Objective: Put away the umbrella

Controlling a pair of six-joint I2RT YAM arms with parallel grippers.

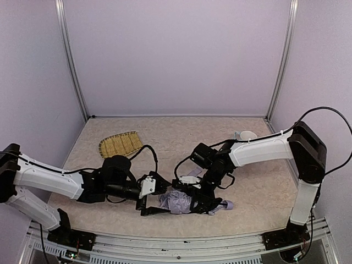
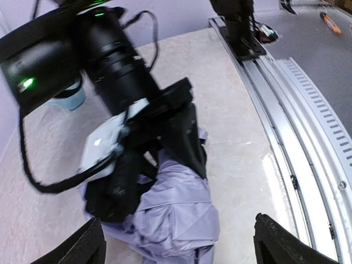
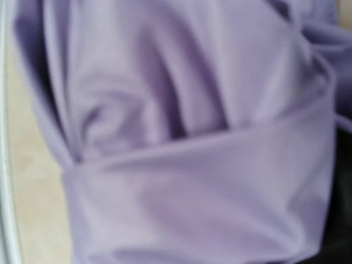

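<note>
The umbrella [image 1: 177,202] lies collapsed near the table's front edge, a crumpled bundle of pale lavender fabric. In the left wrist view the umbrella [image 2: 179,206] sits between my left gripper's spread fingertips without touching them. My left gripper [image 1: 155,196] stands open just left of the bundle. From the right, my right gripper [image 1: 199,201] reaches onto it, and its black fingers [image 2: 190,146] clamp the fabric from both sides. Lavender folds [image 3: 181,137] fill the right wrist view and hide that gripper's own fingers. Shaft and handle are hidden.
A woven straw tray [image 1: 120,144] lies at the back left of the table. A small pale cup-like object [image 1: 246,135] stands at the back right. The metal rail [image 2: 300,126] runs along the table's near edge, close to the umbrella.
</note>
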